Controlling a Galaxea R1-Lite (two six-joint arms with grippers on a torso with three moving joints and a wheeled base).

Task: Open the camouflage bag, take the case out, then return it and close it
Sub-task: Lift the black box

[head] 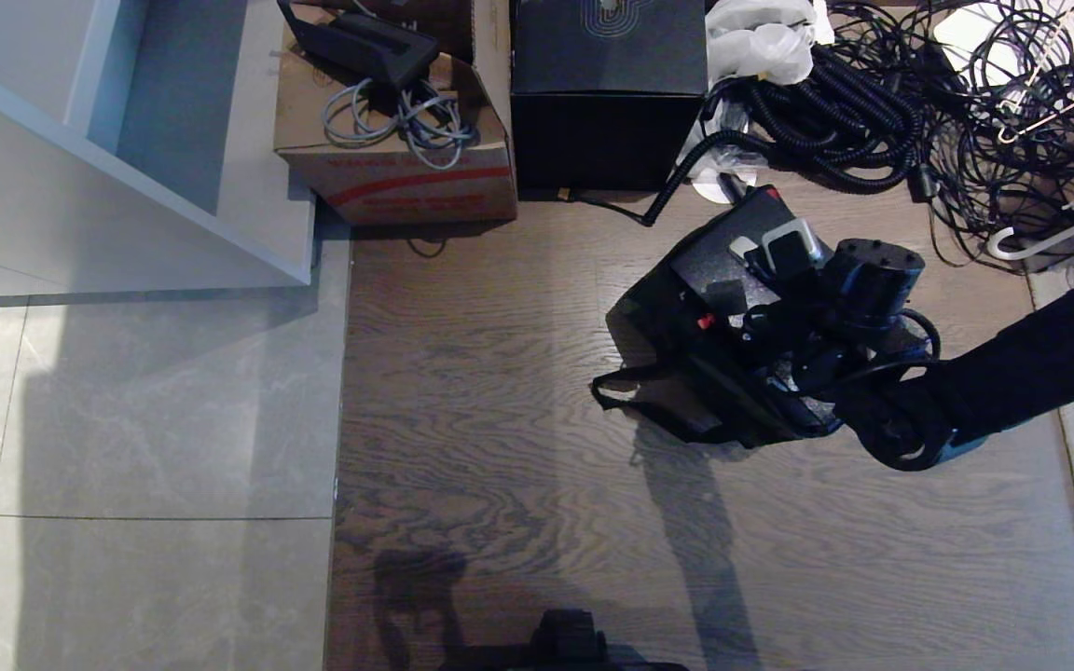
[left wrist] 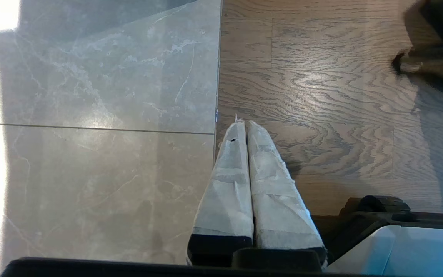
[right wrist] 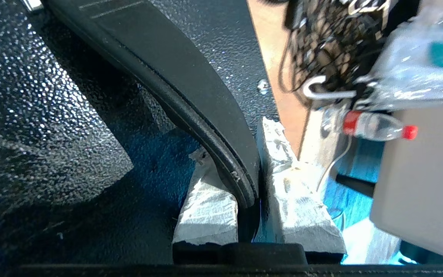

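On the wood floor at the right of the head view lies the camouflage bag [head: 677, 382], dark here, with its black strap [head: 616, 390] trailing to the left. The case [head: 719, 256] shows as a flat dark panel at the bag's far end. I cannot tell how much of it sits inside the bag. In the right wrist view its speckled glittery surface [right wrist: 52, 115] fills the left of the frame. My right gripper [right wrist: 237, 142] is shut on the case's black bar handle [right wrist: 175, 65], with a padded finger on each side. My left gripper [left wrist: 243, 124] is shut on nothing, parked over the floor.
A black cube box [head: 607, 89] and a cardboard box [head: 397, 140] stand at the back. A tangle of black cables [head: 919, 102] lies behind and to the right of the bag. A white shelf unit [head: 127, 140] is at the left. A bottle [right wrist: 375, 127] lies near the cables.
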